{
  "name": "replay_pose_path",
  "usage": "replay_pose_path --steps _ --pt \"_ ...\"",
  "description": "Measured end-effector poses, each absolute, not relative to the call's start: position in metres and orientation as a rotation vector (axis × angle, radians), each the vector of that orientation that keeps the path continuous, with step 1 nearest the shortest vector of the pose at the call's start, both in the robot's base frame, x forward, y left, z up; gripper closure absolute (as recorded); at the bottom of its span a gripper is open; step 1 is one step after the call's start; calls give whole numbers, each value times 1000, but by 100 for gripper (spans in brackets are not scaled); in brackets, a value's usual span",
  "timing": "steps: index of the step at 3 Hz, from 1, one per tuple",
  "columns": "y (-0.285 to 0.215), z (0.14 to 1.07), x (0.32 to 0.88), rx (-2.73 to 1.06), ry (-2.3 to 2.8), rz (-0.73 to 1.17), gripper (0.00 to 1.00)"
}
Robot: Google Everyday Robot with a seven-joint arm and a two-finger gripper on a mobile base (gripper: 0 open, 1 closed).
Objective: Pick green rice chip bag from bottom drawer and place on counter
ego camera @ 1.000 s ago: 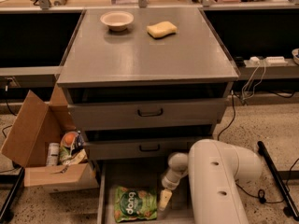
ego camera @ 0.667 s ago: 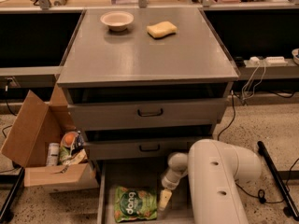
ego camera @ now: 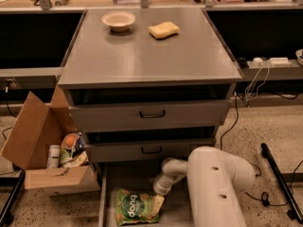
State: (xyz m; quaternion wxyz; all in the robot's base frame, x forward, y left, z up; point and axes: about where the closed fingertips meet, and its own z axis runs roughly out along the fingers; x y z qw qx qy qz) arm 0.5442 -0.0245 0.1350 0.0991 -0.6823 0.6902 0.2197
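The green rice chip bag (ego camera: 135, 206) lies flat on the floor of the open bottom drawer (ego camera: 127, 176), toward the front. My white arm (ego camera: 218, 188) reaches down into the drawer from the right. My gripper (ego camera: 158, 201) is at the bag's right edge, touching or just above it. The counter (ego camera: 151, 56) is the gray top of the cabinet, above both upper drawers.
A cream bowl (ego camera: 118, 20) and a yellow sponge (ego camera: 164, 30) sit at the back of the counter. An open cardboard box (ego camera: 38, 141) with packets stands left of the cabinet. Cables (ego camera: 251, 79) and a black bar (ego camera: 279, 178) are on the right.
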Motion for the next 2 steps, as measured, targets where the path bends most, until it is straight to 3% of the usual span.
replay_pose_path --steps 1,2 --pt "-7 128 541 -2053 1982 693 0" --pt "0 111 539 -2060 1986 751 18"
